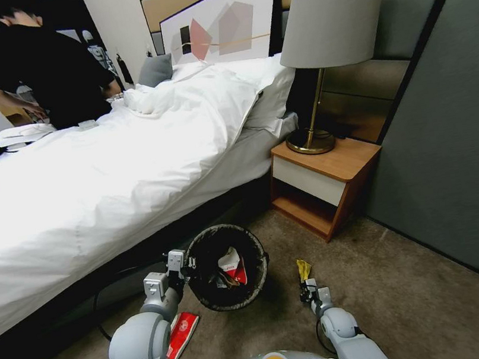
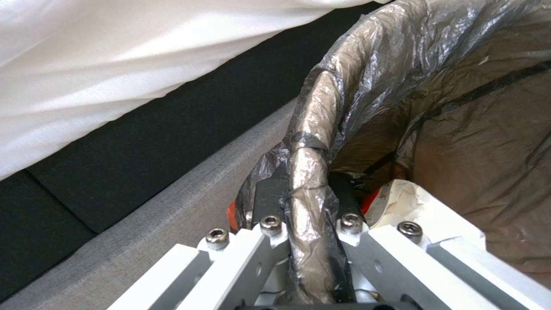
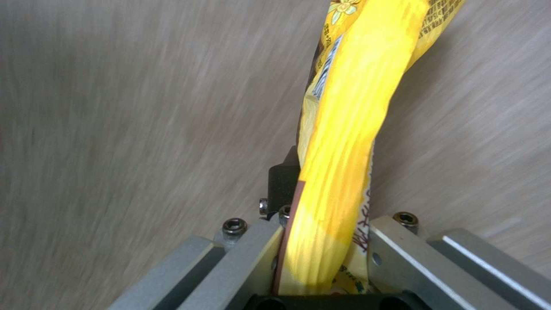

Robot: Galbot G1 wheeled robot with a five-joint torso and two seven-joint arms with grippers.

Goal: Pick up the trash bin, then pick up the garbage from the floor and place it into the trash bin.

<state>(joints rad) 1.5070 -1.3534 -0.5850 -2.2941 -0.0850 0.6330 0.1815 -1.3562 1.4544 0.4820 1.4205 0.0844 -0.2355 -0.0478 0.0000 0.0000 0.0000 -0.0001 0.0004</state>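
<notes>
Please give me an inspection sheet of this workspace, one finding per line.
Surface: brown carpet floor.
Trash bin: held by its rim beside the bed, red-and-white litter inside.
Garbage: yellow wrapper held above the carpet; red-and-white carton lying on the floor by the left arm.
Clutter: nothing else seen on the floor.
Left gripper: shut on the bin's bag-covered rim.
Right gripper: shut on the yellow wrapper.
Cables: dark cable on the floor near the bed.
Surroundings: bed, nightstand, lamp.
</notes>
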